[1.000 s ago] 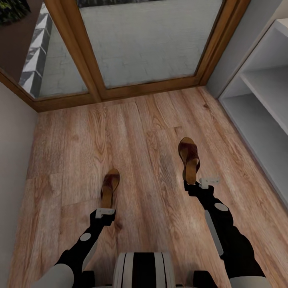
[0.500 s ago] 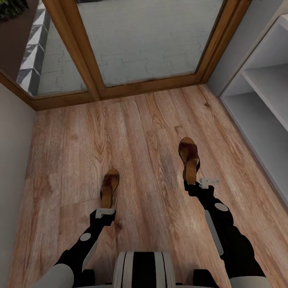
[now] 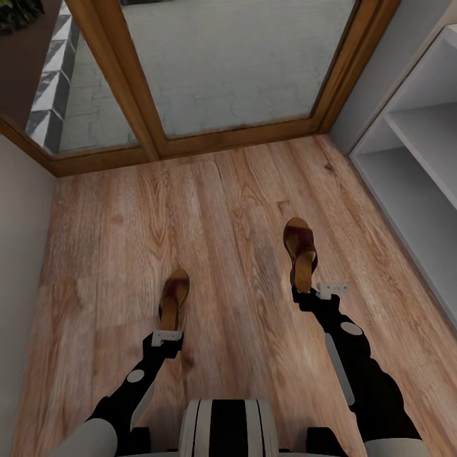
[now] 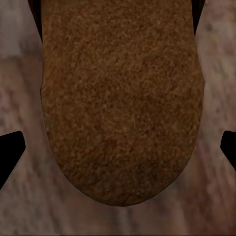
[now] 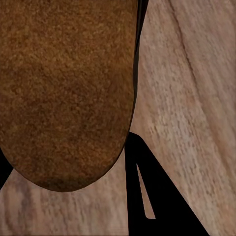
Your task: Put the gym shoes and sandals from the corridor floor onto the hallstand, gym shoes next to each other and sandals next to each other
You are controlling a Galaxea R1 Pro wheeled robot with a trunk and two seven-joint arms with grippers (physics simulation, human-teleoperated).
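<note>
Hallstand (image 3: 424, 146) shelves at the right edge of the head view hold no shoes as far as they show, so no placing looks done. The sandals are well apart: left sandal (image 3: 173, 296) on the floor just ahead of the left end effector (image 3: 166, 337), right sandal (image 3: 301, 252) held in the right end effector (image 3: 317, 292). Each wrist view looks down on a tan insole with dark fingers spread either side, the left gripping nothing, the right gripping the sandal's heel.
</note>
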